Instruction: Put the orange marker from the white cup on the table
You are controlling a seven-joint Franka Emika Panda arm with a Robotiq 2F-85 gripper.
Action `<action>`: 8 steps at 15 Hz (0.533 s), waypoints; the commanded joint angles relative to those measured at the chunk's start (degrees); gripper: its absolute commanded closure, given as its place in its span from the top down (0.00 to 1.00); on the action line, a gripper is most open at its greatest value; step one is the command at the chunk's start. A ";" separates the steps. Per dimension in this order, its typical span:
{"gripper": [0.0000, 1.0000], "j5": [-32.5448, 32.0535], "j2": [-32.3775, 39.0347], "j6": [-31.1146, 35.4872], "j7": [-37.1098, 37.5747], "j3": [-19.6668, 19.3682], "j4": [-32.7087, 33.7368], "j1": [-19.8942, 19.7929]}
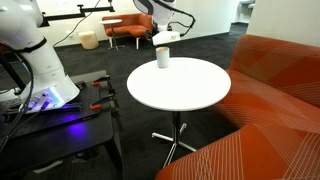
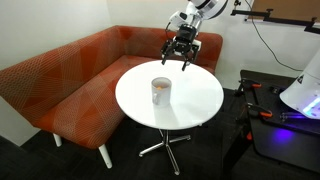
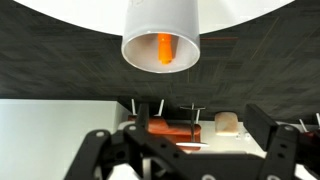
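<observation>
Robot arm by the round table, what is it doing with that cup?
The robot's gripper is going after the orange marker. Right now the marker stands inside the white cup, which sits on the round white table. The gripper hangs open in the air above the table's edge, apart from the cup, and holds nothing. So the marker is not yet out of the cup.

Surfaces: table (image 2: 195, 100) top is looking smooth, white, slightly glossy.
Pedestal (image 1: 177, 125) is gleaming like chrome metal; sofa (image 2: 70, 80) is showing woven orange cloth w/ fine lines; carpet (image 3: 60, 70) is looking dark & rough; cup (image 3: 160, 20) matt white; marker (image 3: 164, 48) smooth orange.
</observation>
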 commanded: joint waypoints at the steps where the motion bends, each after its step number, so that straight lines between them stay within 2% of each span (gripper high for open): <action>1: 0.96 0.01 1.90 1.28 -1.23 1.13 1.88 -0.20; 8: 0.98 -1.12 3.84 0.74 -0.80 1.98 3.83 -0.07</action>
